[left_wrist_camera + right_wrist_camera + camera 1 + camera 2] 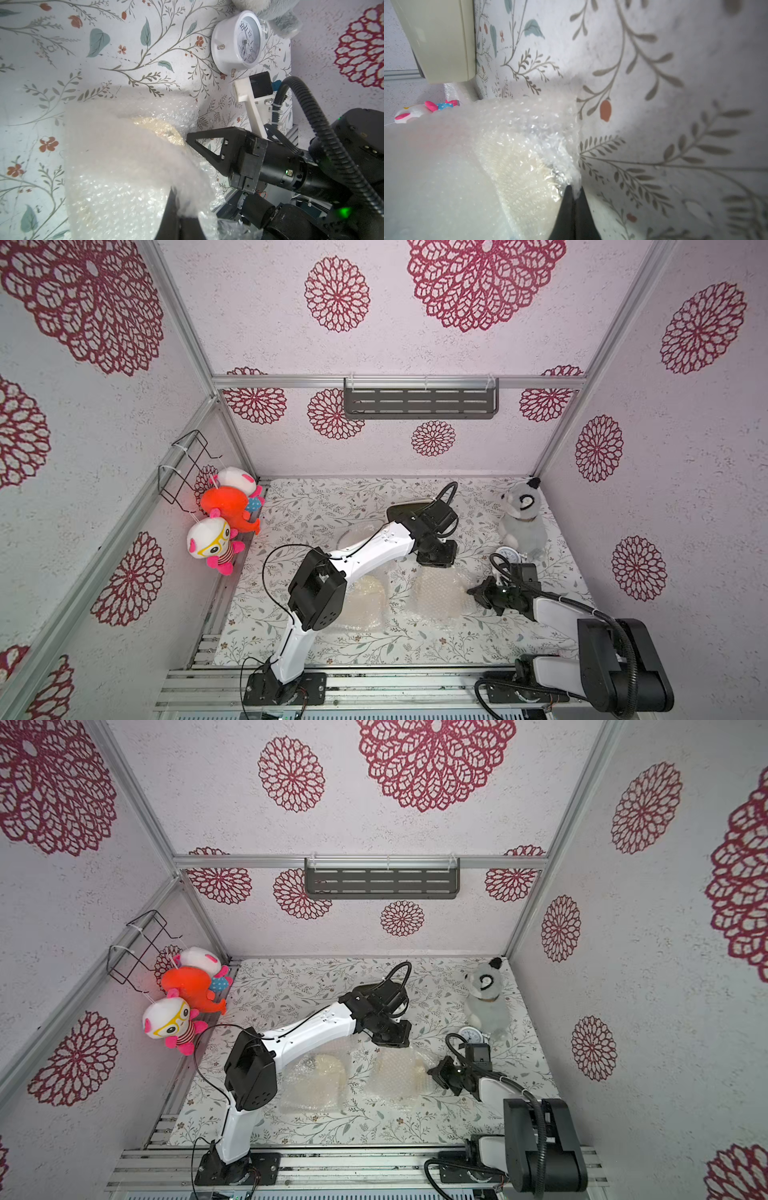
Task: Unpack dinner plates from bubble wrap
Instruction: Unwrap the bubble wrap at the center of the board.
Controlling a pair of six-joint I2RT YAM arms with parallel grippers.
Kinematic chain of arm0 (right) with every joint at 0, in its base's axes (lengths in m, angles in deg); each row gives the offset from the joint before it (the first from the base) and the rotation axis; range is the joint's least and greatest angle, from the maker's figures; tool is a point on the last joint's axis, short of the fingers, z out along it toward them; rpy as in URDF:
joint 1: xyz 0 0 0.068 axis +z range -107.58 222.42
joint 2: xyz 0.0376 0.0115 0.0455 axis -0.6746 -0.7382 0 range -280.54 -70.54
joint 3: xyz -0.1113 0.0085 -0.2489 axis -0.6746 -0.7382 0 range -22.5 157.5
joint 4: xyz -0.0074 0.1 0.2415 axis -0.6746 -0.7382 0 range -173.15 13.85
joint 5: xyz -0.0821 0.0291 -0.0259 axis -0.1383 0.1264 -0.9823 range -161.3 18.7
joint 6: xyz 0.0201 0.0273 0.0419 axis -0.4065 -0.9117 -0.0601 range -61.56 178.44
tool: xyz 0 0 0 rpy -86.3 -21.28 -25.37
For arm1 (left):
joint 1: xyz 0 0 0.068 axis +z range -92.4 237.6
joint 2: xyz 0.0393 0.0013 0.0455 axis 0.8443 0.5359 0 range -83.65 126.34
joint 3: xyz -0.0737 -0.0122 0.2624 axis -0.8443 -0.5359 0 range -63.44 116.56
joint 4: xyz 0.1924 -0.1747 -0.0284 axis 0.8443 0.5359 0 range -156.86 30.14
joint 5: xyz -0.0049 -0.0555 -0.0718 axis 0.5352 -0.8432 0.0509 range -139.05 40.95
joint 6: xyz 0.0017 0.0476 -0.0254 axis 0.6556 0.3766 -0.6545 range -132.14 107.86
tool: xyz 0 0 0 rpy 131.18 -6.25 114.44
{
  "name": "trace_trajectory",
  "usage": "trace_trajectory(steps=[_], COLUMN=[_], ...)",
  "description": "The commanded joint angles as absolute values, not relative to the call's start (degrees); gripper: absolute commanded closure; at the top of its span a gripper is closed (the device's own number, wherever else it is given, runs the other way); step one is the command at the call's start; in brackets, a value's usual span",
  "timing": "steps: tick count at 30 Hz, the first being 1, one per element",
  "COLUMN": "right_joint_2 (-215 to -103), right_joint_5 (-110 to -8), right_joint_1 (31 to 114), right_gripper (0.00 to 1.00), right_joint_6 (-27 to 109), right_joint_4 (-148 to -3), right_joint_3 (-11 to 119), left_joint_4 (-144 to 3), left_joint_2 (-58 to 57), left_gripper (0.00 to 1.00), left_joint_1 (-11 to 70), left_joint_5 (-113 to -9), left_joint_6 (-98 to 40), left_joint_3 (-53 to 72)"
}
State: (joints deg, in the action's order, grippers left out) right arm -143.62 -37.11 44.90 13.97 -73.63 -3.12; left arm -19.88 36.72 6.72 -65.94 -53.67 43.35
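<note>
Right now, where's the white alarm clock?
In both top views the small white round alarm clock sits on the table's right, at the grey plush toy's feet, behind the right hand.

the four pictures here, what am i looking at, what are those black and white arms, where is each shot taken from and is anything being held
Those are two robot arms fixed at the near edge of a table with a flowery cover. Each arm ends in a two-fingered gripper. Both top views look down on the whole scene from overhead. The other two pictures come from a small camera on each arm's wrist, so they show the fingers up close.

Among the things on the table are two bundles of bubble wrap, each with a cream dinner plate showing through. There is also a white alarm clock and a grey plush toy.

The left gripper and the right gripper are both shut on the wrap of the same bundle, at different edges.
</note>
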Motion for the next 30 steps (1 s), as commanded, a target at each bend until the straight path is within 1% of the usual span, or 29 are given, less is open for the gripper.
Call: trace_trajectory(steps=[1,5,11,13,19,23,29,30], right_joint_2=[-142.7,-140.4,-135.7,-133.5,-126.9,-124.1,-125.3,-125.9], right_joint_5=[-38.7,-39.5,-39.8,-40.0,-41.2,-40.3,-39.7,-39.8], right_joint_1=[45.1,45.1,45.0,45.1,45.1,45.1,46.5,47.1], right_gripper=[1.00,0.84,0.70,0.67,0.65,0.64,0.64,0.65], right_joint_6=[15.2,15.6,15.8,15.9,16.7,14.9,13.6,13.5], right_joint_4=[-74.2,-76.5,-81.3,-83.5,-91.7,-93.3,-93.1,-92.9], right_joint_3=[-2.6,-1.9,-0.6,0.1,3.5,5.1,7.4,7.7], left_joint_4=[-21.4,-22.7,-26.0,-26.8,-29.4,-30.9,-33.7,-34.5], left_joint_2=[34.2,33.0,30.1,29.5,25.3,23.5,21.5,21.1], left_gripper=[1.00,1.00,1.00,1.00,1.00,1.00,1.00,0.97], left_joint_1=[7.5,8.5,10.5,10.9,12.2,13.4,15.5,16.0], left_joint_5=[-67.0,-68.4,-70.1,-70.5,-72.2,-72.8,-75.3,-75.7], left_joint_6=[-52.5,-53.3,-54.8,-54.9,-55.7,-56.0,-56.8,-57.1], left_joint_3=[42.8,40.9,36.5,35.2,31.4,28.8,25.1,24.3])
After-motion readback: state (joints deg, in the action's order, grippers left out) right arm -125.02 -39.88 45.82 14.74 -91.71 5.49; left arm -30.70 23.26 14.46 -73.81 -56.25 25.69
